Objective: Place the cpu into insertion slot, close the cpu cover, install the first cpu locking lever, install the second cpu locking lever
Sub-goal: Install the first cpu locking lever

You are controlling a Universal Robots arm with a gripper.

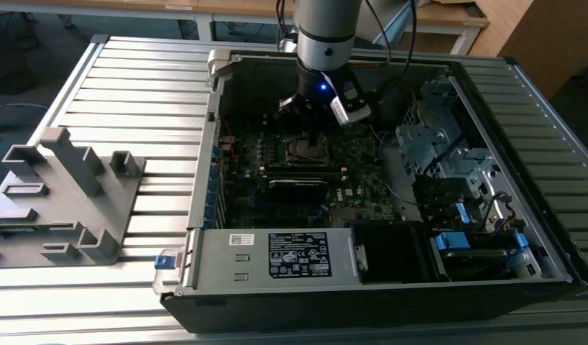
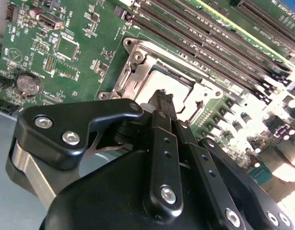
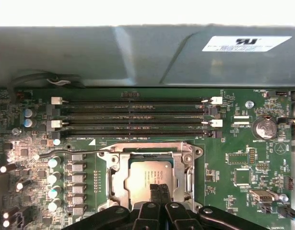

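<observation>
Your gripper [image 3: 158, 188] hangs over the motherboard with its two fingers pressed together and nothing between them. Directly under the tips, the cpu [image 3: 148, 173] lies in the insertion slot [image 3: 152, 158]. The cpu cover [image 3: 117, 179] seems to lie flat around it, though contact is unclear. This looks like the cover-closing step: push straight down on the silver frame, not on the chip, and stay off the memory slots [image 3: 133, 115] beyond the fingertips. Further beyond, a white sticker [image 3: 245, 43] on the case wall carries dark print that cannot be made out.
</observation>
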